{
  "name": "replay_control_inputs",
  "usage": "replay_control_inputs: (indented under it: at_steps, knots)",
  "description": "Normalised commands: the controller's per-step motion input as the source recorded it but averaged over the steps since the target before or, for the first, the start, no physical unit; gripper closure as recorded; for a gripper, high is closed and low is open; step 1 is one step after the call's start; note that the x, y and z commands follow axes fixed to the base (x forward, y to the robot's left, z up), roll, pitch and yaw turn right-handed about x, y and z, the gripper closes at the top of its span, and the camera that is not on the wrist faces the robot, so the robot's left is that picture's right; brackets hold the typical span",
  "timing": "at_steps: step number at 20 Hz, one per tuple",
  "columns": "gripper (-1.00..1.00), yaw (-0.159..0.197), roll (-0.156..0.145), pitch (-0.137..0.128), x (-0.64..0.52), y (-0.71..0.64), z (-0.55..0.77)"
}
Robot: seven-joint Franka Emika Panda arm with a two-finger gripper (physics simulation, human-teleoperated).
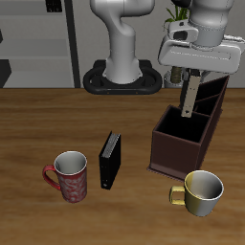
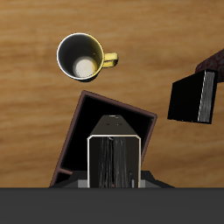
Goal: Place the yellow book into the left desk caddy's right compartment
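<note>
- The arm is carrying out the placing step: the gripper is hanging over the left desk caddy, with the yellow book held upright and end-down between its fingers.
- The book is sitting above the caddy, its lower end at or just inside the rim; I cannot tell from the exterior view whether it is touching a wall.
- In the wrist view the book is showing its greyish page edge straight on, and the caddy is lying directly beneath it, one square compartment open under the book.
- Which compartment that is I cannot tell for certain; I judge it to be the one nearer the table's front edge.
- The gripper is clamping the book, its fingers closed only to the book's thin width, pressing both covers.
- The next move, as I judge it, calls for checking that the book is over the right compartment, lowering it straight down clear of the partition and walls, then letting go.
- A yellow mug, a red mug and a black book are standing apart from the caddy.
</note>
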Motion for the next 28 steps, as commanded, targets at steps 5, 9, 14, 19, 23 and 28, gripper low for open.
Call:
replay_control_inputs:
  at_steps: [5, 9, 14, 19, 23, 28]
  knots:
    - [1.0, 0.022, 0.015, -0.017, 0.08, 0.16, -0.01]
    - [1.0, 0.01, -0.012, 0.021, 0.19, -0.04, -0.13]
    - [1.0, 0.012, -0.011, 0.018, 0.12, -0.05, -0.18]
    - [1.0, -0.001, 0.023, 0.041, 0.02, 0.0, -0.35]
    - [1.0, 0.015, 0.042, 0.035, -0.08, 0.15, -0.36]
    - [1.0, 0.001, 0.042, 0.016, -0.12, 0.08, -0.28]
